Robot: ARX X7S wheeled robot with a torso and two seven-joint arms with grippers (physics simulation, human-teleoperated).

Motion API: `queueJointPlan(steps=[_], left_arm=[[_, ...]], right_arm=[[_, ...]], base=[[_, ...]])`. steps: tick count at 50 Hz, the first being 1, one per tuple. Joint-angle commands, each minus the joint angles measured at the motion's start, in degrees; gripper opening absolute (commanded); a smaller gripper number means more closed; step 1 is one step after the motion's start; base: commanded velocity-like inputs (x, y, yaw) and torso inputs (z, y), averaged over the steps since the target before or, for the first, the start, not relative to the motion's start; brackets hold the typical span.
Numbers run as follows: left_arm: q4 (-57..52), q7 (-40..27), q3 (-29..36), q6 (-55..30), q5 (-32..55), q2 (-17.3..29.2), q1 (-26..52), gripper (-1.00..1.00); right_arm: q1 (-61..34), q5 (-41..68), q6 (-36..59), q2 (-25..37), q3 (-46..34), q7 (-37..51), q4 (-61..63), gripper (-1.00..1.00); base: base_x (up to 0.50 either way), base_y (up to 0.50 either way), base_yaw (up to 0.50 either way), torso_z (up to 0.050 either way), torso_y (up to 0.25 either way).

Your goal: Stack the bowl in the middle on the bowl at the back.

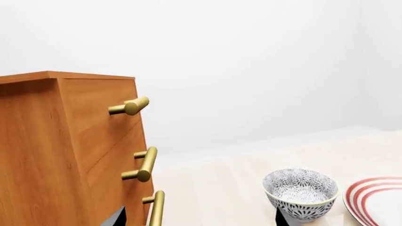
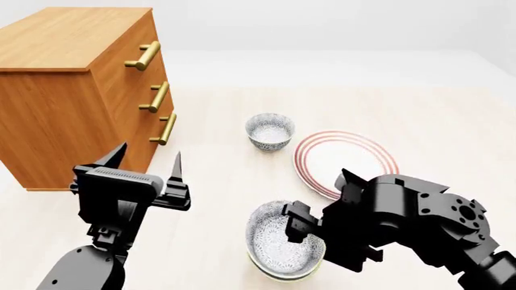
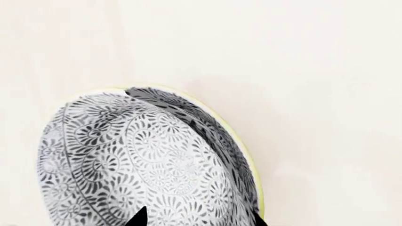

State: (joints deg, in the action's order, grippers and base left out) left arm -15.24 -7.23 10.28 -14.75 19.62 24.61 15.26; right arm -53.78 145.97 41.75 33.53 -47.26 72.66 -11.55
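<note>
Beside the dresser [image 2: 77, 90] and plate [image 2: 347, 162], the back bowl [image 2: 270, 131] waits on the tabletop [image 2: 419, 115]; the right gripper [image 2: 303, 225], fingers open at the rim of the middle bowl [image 2: 284, 241] above another, should lift clear, while the left gripper [image 2: 145, 166] is spread empty.

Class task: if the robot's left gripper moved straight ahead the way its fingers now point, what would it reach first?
Probably the patterned bowl at the back, which sits just ahead of the left gripper in its wrist camera. The wooden dresser stands off to one side. Depth is unclear, so the gripper might pass the bowl.
</note>
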Motion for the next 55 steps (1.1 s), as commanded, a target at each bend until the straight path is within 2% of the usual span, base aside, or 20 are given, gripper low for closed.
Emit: queueJointPlan(steps=[1, 8, 28, 38, 55], left_arm=[[-0.1, -0.1, 0.0, 0.0, 0.2, 0.1, 0.1, 1.0], [-0.2, -0.2, 0.0, 0.1, 0.3, 0.2, 0.0, 1.0], [-0.9, -0.3, 0.0, -0.1, 1.0, 0.3, 0.2, 1.0], [-1.8, -0.3, 0.1, -0.7, 1.2, 0.7, 0.8, 1.0], [-5.1, -1.2, 0.9, -2.3, 0.8, 1.5, 0.8, 1.0]], right_arm=[[-0.7, -0.2, 0.8, 0.3, -0.3, 0.0, 0.5, 1.0], [-1.3, -0.6, 0.6, 0.4, -0.4, 0.3, 0.9, 1.0], [-11.6, 1.6, -0.4, -0.1, 2.1, 4.6, 6.2, 1.0], [-16.6, 2.4, -2.2, 1.8, 4.7, 7.1, 11.0, 1.0], [-15.4, 1.7, -4.3, 5.5, 6.4, 6.6, 16.7, 1.0]], base=[[0.0, 0.0, 0.0, 0.0, 0.0], [0.0, 0.0, 0.0, 0.0, 0.0], [0.0, 0.0, 0.0, 0.0, 0.0], [0.0, 0.0, 0.0, 0.0, 0.0], [0.0, 0.0, 0.0, 0.0, 0.0]])
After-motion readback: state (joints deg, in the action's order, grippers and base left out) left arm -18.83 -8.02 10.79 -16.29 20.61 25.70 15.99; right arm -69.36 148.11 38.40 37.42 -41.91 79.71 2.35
